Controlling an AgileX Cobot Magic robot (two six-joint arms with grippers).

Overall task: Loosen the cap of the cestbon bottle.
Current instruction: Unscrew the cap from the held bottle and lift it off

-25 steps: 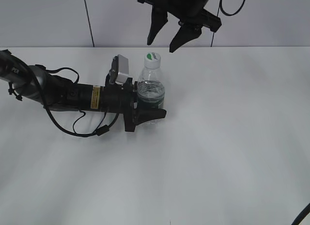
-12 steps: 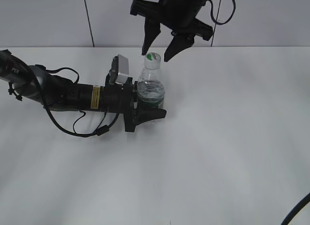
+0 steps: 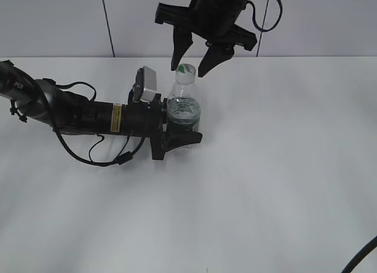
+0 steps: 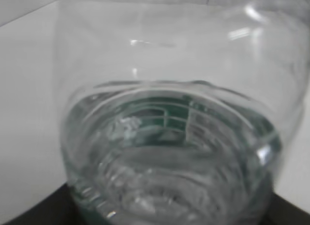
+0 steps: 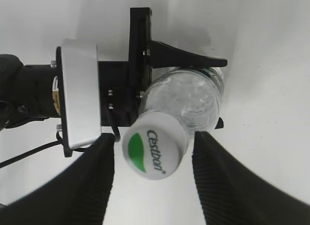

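The cestbon bottle (image 3: 184, 117) is standing upright on the white table (image 3: 283, 167), and everything else is arranged around it. The left gripper (image 3: 179, 135) is reaching in from the bottle's left side and clamping its body at the dark green label band, keeping it steady. The cap (image 5: 154, 151) is sitting on top of the bottle's neck, apparently screwed down. The right gripper (image 3: 191, 64) is hanging directly above the bottle with its fingers spread, one fingertip passing on each side of the cap without touching it.

To do this step well, the right gripper is probably needing to drop a little further so its pads (image 5: 94, 186) are level with the cap's side wall, centre on it, close firmly and then twist while the left gripper is resisting the turn.
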